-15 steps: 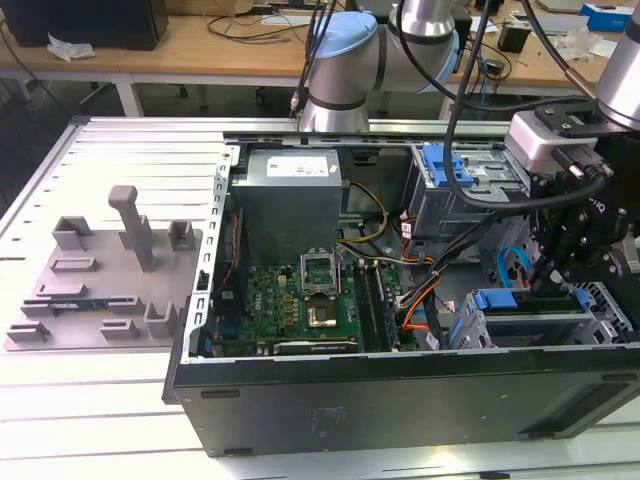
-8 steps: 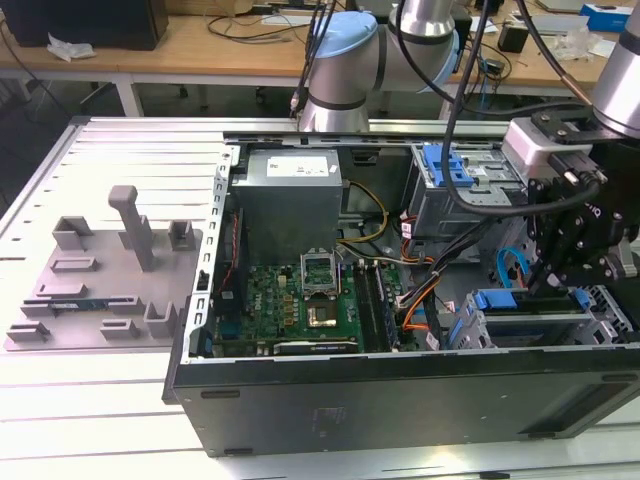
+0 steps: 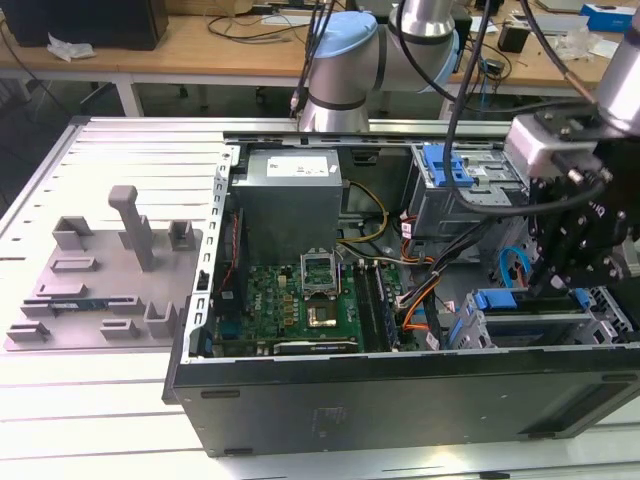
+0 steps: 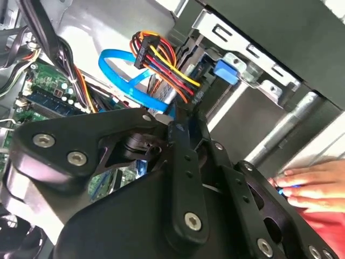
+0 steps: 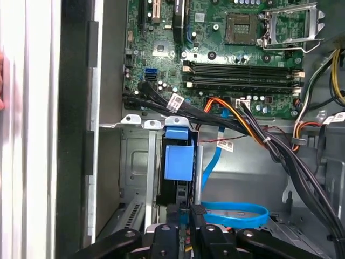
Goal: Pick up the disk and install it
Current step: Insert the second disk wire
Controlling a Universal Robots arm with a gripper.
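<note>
Gripper (image 3: 548, 285), black, hangs over the open black computer case (image 3: 400, 400) on the bench, right at the blue-bracketed silver disk (image 3: 530, 300) sitting in the drive bay by the case's front wall; its fingers are nearly closed.

No legible txt, labels or nos. anywhere.

The claw (image 3: 548, 290) hangs inside the open black computer case (image 3: 400, 390), just above the blue-framed silver disk (image 3: 530, 300) in its bay.
</note>
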